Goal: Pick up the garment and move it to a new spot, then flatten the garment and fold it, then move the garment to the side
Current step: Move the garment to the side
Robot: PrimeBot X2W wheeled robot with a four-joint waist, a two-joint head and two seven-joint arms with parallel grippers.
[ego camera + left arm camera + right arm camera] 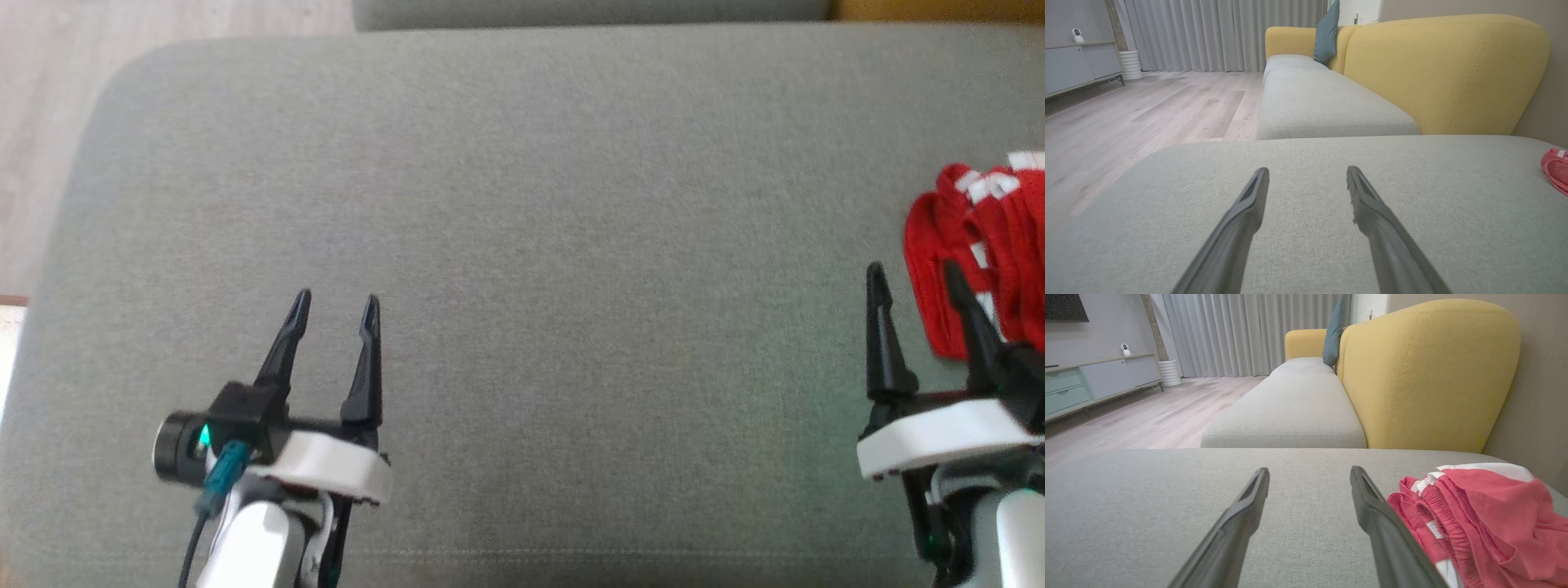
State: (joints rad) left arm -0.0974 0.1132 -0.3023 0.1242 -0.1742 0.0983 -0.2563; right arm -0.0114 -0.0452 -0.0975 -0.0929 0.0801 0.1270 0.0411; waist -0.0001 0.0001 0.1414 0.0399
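Note:
The garment (976,245) is a red piece with white trim, lying crumpled at the right edge of the grey cushion (522,204). In the right wrist view the garment (1482,518) bunches just right of my right finger. My right gripper (913,276) hovers open at the garment's left edge, its right finger overlapping the cloth, nothing between the jaws. My left gripper (336,302) stands open over bare cushion at the lower left, far from the garment. The left wrist view catches a corner of the garment (1555,169) at far right.
The grey cushion is wide and bare between the grippers. Beyond it lies another grey seat (1290,412) with a yellow backrest (1425,371) and a teal pillow (1327,34). Wooden floor (1126,114) runs to the left, with a cabinet (1090,381) and curtains (1220,34).

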